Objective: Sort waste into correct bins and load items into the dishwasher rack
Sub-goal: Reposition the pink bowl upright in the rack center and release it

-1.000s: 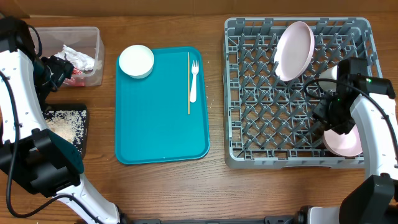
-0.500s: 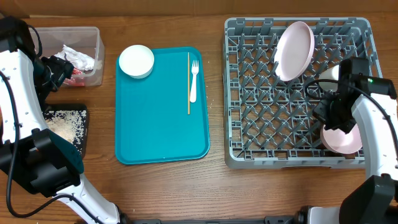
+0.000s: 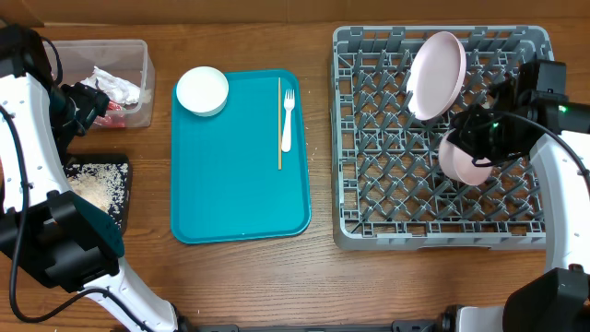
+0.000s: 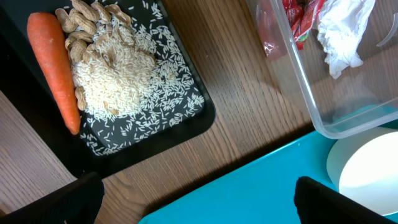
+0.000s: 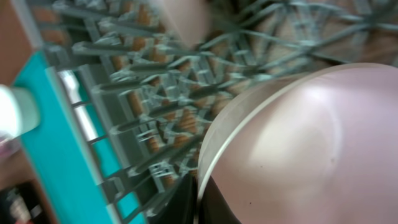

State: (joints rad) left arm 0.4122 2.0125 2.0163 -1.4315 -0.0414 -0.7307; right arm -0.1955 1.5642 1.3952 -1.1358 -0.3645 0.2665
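Note:
My right gripper [image 3: 482, 136] is shut on the rim of a small pinkish-white bowl [image 3: 464, 159], which hangs tilted over the middle right of the grey dishwasher rack [image 3: 369, 138]. The right wrist view shows the rim pinched between the fingers [image 5: 214, 199], with the bowl [image 5: 311, 143] filling the lower right of the frame. A round plate [image 3: 435, 76] stands on edge in the rack. My left gripper [image 4: 199, 208] is open and empty over the table between the black tray [image 4: 193, 118] and the clear tub [image 4: 323, 106]. The carrot [image 4: 55, 68] and grainy scraps [image 4: 118, 68] lie in the black tray. The red wrapper [image 4: 297, 18] and napkin [image 4: 339, 31] are in the tub.
A teal tray [image 3: 240, 184] lies mid-table, holding a white bowl [image 3: 202, 90] at its far left corner, a white fork [image 3: 288, 120] and a thin wooden stick [image 3: 279, 111]. The left arm [image 3: 37, 157] runs along the table's left edge.
The right gripper shut on the bowl at the rack's near right corner, lifted it and carried it left and farther back, tipping it on edge. The left arm has not moved.

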